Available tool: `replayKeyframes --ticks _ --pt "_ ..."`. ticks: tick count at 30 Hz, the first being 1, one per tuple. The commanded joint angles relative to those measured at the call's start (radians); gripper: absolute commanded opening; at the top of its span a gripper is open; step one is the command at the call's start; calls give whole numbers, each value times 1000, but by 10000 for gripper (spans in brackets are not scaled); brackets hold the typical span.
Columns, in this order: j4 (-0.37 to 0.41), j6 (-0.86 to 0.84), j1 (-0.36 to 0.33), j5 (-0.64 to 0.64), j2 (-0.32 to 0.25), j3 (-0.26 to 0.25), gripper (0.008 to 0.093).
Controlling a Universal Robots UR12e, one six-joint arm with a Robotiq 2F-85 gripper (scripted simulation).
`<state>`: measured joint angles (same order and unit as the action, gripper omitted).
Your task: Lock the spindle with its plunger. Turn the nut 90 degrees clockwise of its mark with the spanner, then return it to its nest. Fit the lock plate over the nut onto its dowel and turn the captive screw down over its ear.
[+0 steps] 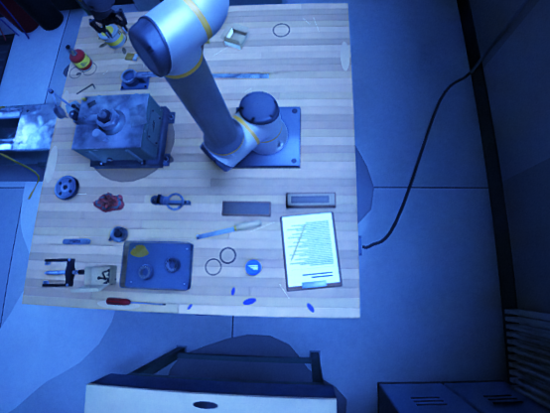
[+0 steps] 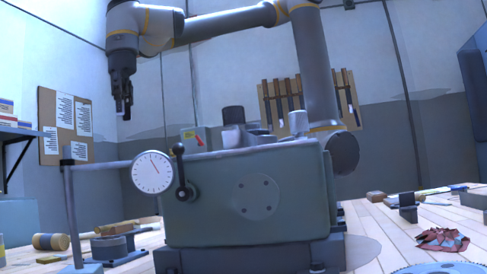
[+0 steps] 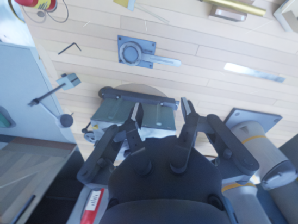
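The nut (image 1: 103, 117) on top of the green spindle housing (image 1: 118, 130) is partly hidden by my fingers in the wrist camera. The housing (image 2: 247, 194) stands on the left of the bench, with a knurled plunger knob (image 2: 298, 121) on its top. The spanner (image 3: 148, 57) lies in its nest plate (image 1: 134, 78) beyond the housing, its handle pointing along the bench. My gripper (image 2: 122, 99) hangs high above the bench's far left corner, well clear of the housing and the spanner. Its fingers (image 3: 161, 112) are open and hold nothing.
A grey tray (image 1: 25, 130) sits off the bench's left edge beside the housing. A dial gauge (image 2: 152, 172) on a stand (image 2: 70, 213) and a lever (image 2: 180, 171) front the housing. A red can (image 1: 79, 58), a hex key (image 3: 69, 47) and a steel rule (image 3: 253, 72) lie near the nest.
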<state>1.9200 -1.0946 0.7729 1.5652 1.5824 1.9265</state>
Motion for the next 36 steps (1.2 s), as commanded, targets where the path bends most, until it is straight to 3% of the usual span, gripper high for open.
replayKeyframes --ticks 1,20,36 --pt "0 -28 0 0 0 -1 680" --pt "-3 -581 -1 3 -1 -3 680" --pt "-5 -916 -2 4 -2 -4 680"
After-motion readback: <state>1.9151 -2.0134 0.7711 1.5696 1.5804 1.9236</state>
